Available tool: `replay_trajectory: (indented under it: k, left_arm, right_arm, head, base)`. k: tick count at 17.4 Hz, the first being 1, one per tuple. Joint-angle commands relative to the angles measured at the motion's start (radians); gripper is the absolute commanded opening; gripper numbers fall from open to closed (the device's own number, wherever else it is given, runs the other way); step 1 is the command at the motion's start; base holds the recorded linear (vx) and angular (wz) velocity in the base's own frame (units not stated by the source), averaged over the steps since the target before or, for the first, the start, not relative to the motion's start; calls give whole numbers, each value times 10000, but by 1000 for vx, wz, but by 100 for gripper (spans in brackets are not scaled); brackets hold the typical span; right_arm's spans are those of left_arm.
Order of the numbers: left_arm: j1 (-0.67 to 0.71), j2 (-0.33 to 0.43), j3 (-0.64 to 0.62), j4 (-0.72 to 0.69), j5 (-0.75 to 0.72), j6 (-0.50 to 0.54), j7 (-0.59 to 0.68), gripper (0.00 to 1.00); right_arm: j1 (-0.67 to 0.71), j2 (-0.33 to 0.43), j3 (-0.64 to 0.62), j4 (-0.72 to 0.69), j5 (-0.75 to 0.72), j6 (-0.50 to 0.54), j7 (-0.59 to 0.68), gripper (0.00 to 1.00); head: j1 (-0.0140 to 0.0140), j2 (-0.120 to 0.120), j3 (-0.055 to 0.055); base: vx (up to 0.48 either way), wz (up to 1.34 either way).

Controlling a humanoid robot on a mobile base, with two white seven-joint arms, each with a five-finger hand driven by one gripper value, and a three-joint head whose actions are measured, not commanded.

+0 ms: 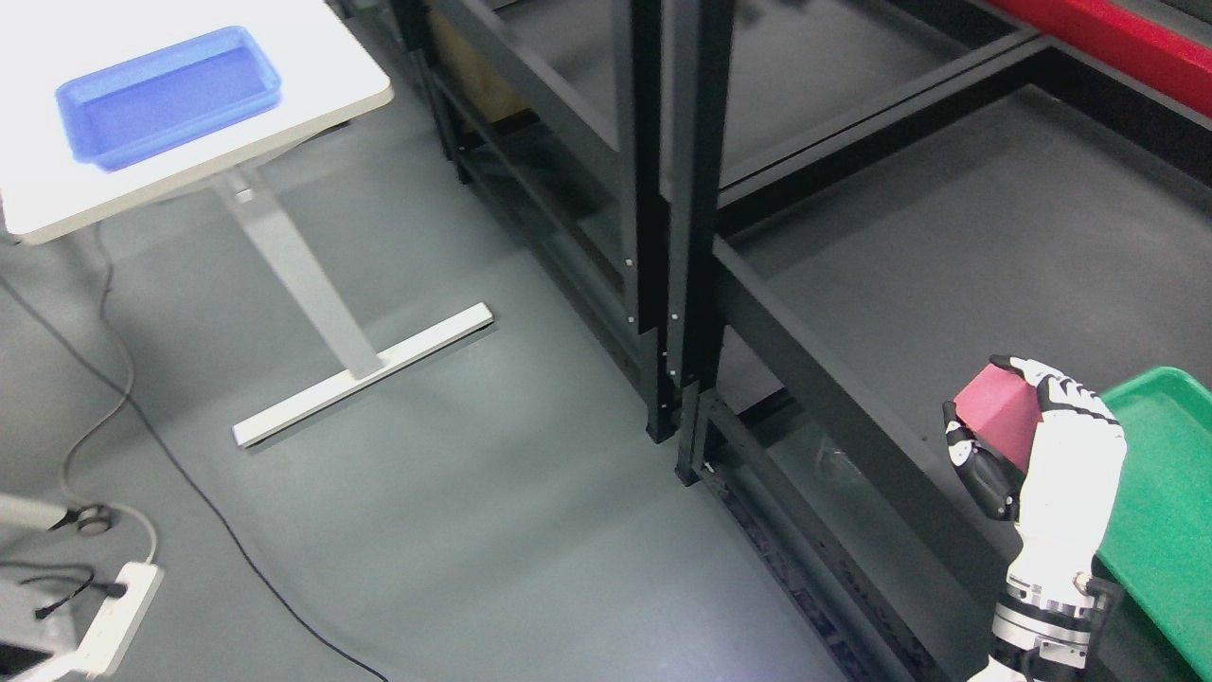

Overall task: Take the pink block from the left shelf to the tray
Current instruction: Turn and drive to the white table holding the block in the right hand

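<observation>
Clearly, the right robot hand (1042, 445) grasped the pink cuboid block (996, 415) above the black shelf's (947, 246) front edge, beside the green plastic tray (1169, 493).

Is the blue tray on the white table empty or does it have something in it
Empty. The blue tray shows only its bare floor; the pink block is in the right hand by the shelf.
</observation>
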State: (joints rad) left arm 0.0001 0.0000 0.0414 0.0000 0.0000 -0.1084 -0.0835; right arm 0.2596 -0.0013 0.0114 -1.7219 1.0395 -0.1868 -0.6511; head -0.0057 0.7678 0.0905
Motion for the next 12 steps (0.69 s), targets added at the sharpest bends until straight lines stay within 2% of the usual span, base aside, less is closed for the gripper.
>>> replay_trajectory:
  k: [1, 12]
  left_arm:
    - [-323, 174, 0, -175, 0, -5, -9, 100]
    - [-323, 174, 0, -175, 0, -5, -9, 100]
  right_arm:
    - [12, -162, 239, -23, -10, -3, 22, 5]
    - [43, -162, 254, -23, -10, -3, 22, 5]
  head:
    - [0, 0, 0]
    - [0, 1, 0]
  base:
    - [-146, 745]
    - [-122, 603]
